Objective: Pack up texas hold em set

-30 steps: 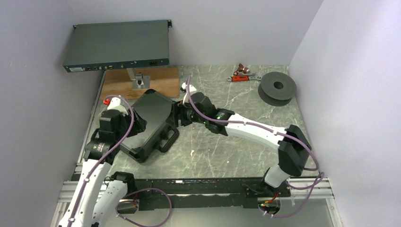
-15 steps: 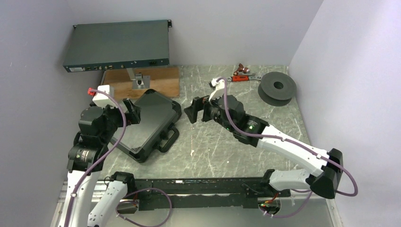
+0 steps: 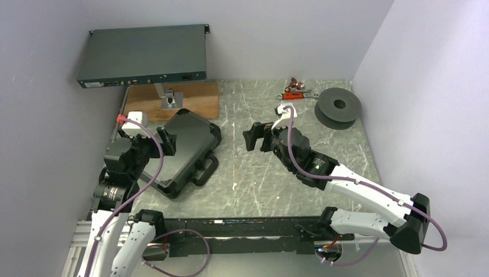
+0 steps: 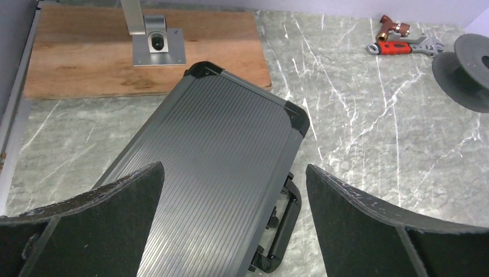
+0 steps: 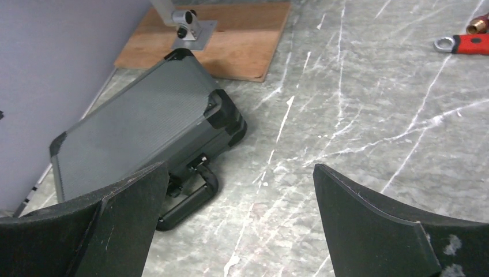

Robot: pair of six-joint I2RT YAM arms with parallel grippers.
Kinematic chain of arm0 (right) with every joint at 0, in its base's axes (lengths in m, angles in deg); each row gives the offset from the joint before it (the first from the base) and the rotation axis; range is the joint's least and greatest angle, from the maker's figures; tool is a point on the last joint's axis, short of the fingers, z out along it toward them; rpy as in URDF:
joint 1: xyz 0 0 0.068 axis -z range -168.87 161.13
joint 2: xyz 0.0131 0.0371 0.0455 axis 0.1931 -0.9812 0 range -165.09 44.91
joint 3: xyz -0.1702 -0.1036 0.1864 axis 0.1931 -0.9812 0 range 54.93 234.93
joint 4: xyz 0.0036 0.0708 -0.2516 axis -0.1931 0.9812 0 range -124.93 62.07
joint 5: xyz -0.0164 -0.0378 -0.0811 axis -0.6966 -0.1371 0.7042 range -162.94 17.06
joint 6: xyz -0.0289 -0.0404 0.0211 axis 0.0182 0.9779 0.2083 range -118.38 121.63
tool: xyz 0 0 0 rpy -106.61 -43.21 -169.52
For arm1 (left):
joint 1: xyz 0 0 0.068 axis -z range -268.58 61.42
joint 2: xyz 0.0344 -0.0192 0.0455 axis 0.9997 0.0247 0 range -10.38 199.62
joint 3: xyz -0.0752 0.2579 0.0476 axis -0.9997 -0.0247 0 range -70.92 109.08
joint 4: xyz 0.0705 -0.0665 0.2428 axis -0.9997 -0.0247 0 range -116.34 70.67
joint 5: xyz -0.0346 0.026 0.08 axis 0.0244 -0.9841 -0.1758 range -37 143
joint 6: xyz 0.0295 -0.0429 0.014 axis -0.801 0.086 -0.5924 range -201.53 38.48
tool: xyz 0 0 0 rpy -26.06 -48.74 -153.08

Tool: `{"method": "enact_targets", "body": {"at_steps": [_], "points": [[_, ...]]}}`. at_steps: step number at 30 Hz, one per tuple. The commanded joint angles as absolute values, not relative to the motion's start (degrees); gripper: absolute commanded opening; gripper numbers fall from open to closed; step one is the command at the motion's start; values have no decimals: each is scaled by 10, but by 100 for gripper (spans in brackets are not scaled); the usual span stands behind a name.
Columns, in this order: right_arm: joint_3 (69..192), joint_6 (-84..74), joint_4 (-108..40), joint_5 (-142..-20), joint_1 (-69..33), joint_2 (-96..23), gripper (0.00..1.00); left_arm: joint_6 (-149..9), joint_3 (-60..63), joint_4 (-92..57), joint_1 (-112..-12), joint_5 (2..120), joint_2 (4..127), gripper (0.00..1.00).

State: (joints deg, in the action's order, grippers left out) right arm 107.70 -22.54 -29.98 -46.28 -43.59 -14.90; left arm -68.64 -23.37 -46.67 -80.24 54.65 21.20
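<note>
The texas hold em set shows only as a black ribbed briefcase (image 3: 185,151), lying shut and flat at the left of the table with its handle (image 3: 205,169) toward the middle. Whatever is inside is hidden. My left gripper (image 3: 163,141) hovers open over the case's left edge; in the left wrist view the lid (image 4: 213,161) and handle (image 4: 286,228) lie below and between the spread fingers of that gripper (image 4: 233,168). My right gripper (image 3: 254,135) is open over bare table to the right of the case. Its gripper (image 5: 240,168) frames marble, with the case (image 5: 132,121) to the left.
A grey rack unit (image 3: 144,55) stands raised on a post above a wooden board (image 3: 193,98) behind the case. A red-handled wrench (image 3: 297,95) and a dark spool (image 3: 338,105) lie at the back right. Walls close in on the left, back and right.
Both grippers have opened wide and drawn back from the case's sides. The right arm has swung away to the right, the left arm has risen. The case stays shut.
</note>
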Motion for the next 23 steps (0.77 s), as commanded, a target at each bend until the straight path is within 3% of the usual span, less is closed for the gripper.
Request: {"method": "enact_targets", "body": {"at_steps": [1, 23], "points": [[1057, -220, -320, -431, -434, -129, 100, -713, -231, -444, -801, 540, 198, 100], [1077, -191, -331, -492, -434, -183, 100, -728, -240, -453, -801, 542, 184, 100]]}}
